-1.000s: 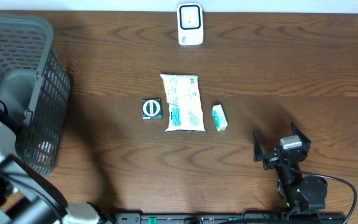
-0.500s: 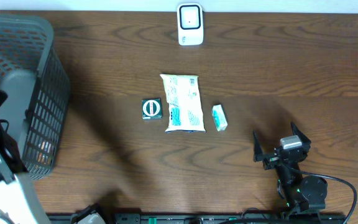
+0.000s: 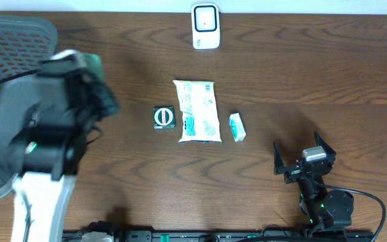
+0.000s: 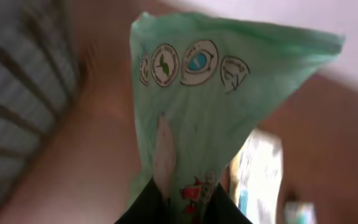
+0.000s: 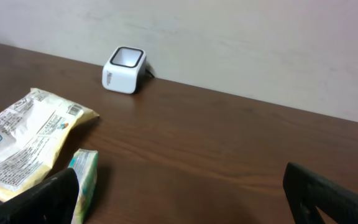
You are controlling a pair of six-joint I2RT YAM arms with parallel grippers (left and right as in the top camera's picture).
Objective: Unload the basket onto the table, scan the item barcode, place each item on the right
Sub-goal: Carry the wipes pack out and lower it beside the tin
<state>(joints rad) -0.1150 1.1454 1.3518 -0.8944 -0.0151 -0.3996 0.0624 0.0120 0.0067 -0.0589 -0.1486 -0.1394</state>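
Note:
A light green plastic bag with round logos fills the left wrist view, and my left gripper is shut on its lower end. From overhead the left arm looms large and blurred over the table's left side, a corner of the green bag showing at its top. The white barcode scanner stands at the far edge, and the right wrist view catches the scanner too. My right gripper rests open near the front right, nothing between its fingers.
A grey mesh basket stands at the far left. In the middle lie a dark green box, a white-yellow pack and a small teal pack. The pack and teal pack lie left of the right gripper.
The left arm has come up out of the basket and swung right over the table, carrying the green bag. The right arm has not moved.

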